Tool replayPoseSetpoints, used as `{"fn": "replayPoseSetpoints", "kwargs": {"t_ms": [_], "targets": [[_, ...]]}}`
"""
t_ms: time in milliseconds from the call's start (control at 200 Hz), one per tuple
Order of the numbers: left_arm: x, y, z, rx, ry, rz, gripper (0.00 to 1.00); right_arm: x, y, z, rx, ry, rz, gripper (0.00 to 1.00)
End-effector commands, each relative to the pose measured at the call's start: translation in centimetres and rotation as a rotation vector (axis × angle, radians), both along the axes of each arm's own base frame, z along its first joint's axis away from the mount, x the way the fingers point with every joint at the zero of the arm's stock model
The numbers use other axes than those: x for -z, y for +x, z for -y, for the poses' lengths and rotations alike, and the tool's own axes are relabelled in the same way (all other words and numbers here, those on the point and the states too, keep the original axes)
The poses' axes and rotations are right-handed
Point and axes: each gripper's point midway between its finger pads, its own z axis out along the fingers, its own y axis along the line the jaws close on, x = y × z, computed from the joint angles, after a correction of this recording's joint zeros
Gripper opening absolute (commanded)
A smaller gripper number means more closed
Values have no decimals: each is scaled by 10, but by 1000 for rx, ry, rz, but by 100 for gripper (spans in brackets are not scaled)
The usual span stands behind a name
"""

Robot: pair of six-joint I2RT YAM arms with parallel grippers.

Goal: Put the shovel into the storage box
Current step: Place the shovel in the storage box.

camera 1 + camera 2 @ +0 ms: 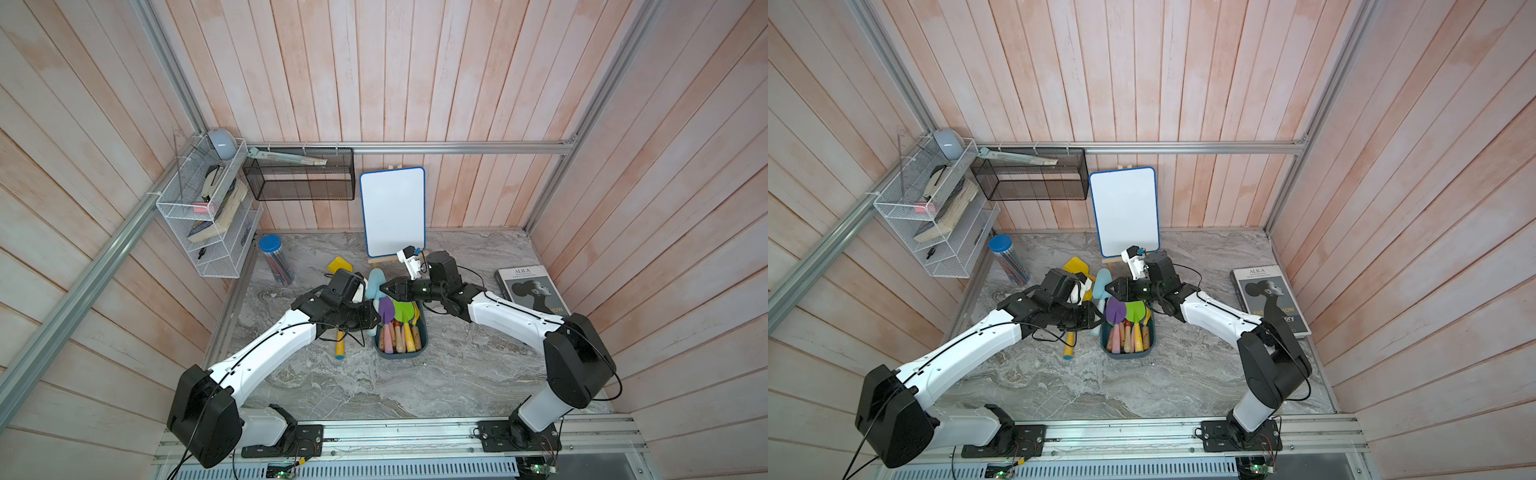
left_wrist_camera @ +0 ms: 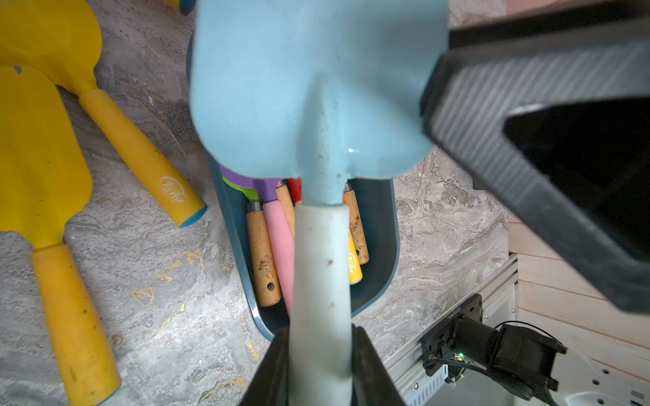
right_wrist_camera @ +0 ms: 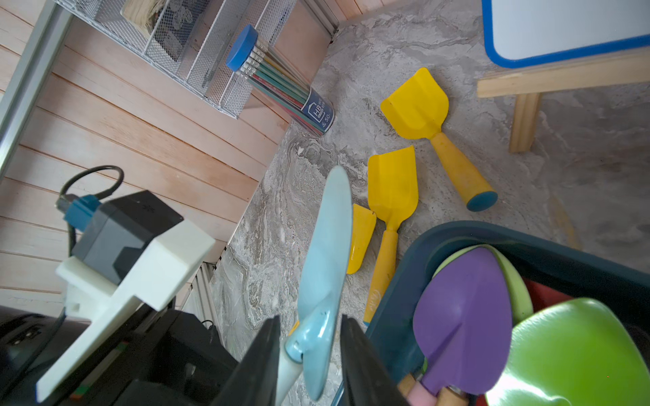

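Left of centre in a top view, yellow shovels (image 1: 340,266) crowded the marble table (image 1: 478,353). The left gripper (image 2: 320,337) pinched the blue shovel (image 2: 316,88) by its handle, blade just outside the storage box (image 2: 381,225)'s left rim. The right gripper (image 3: 309,337) straddled the blade's right edge, jaws parted. Risk: box packed, so the blade could ride up and spill. Free room lay right of the box.

One light-blue shovel (image 2: 316,88) sits in the left gripper (image 2: 320,351), three yellow shovels (image 3: 415,105) (image 3: 392,186) (image 3: 360,239) beside it, one storage box (image 2: 381,228) beneath.
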Motion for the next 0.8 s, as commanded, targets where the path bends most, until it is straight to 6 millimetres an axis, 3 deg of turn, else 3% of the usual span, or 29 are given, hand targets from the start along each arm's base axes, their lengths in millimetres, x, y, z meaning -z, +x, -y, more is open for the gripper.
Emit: {"fn": "replayPoseSetpoints", "kwargs": {"t_ms": [0,115,400,595,690,795], "targets": [[-18,9,10,9,-42,56,0,-7,4,-7,-8,15,14,29],[-19,9,12,10,-45,58,0,-4,4,-7,-4,9,10,24],[-22,8,15,18,-53,63,1,-1,6,-6,10,-3,5,0],[-28,6,19,38,-82,77,51,0,7,-4,21,-14,7,0],[-31,5,19,41,-89,86,63,1,8,-2,28,-26,14,0],[-35,3,18,48,-98,100,68,3,10,3,38,-41,17,0]]}}
